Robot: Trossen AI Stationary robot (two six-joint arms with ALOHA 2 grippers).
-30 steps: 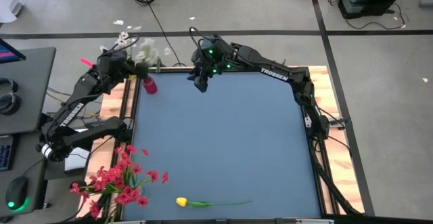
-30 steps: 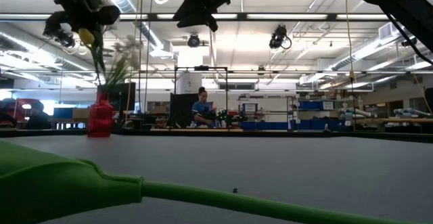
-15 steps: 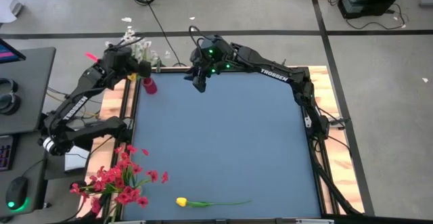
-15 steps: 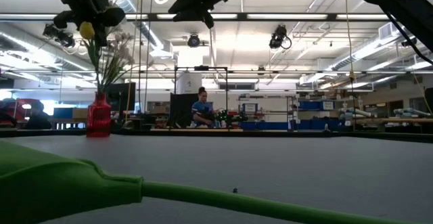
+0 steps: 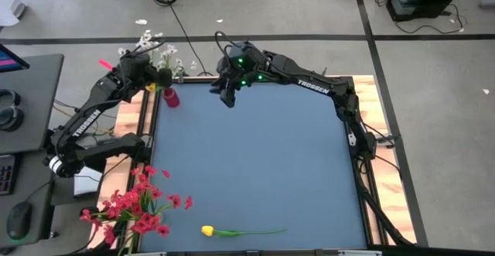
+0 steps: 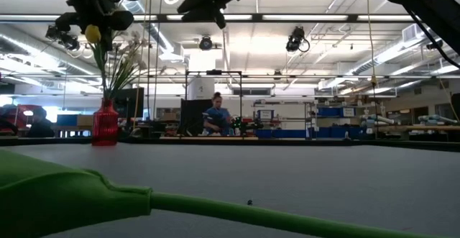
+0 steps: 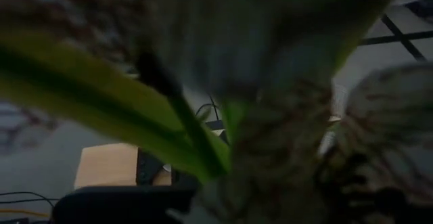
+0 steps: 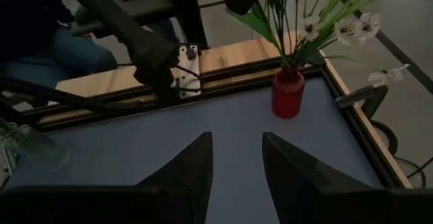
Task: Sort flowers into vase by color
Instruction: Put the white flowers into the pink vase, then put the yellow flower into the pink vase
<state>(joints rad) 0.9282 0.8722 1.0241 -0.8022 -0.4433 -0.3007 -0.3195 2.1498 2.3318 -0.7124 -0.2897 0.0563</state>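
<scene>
Two arms work at the frame's upper left: the left gripper [image 5: 151,76] clenched on white flowers [image 5: 158,53], stems steadied in the vase [image 5: 170,97], while the right gripper [image 5: 226,95] hovers released, clear of the desk [image 5: 263,171].

Vase [image 5: 171,97] stands at the surface's [image 5: 263,171] far left corner, flower stems [image 8: 318,31] in it; single flower [image 5: 240,231] lies along the near edge.

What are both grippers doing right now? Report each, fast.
Left gripper: shut on the green-stemmed white-blossom flowers above the small red vase.
Right gripper: open, holding nothing.
</scene>
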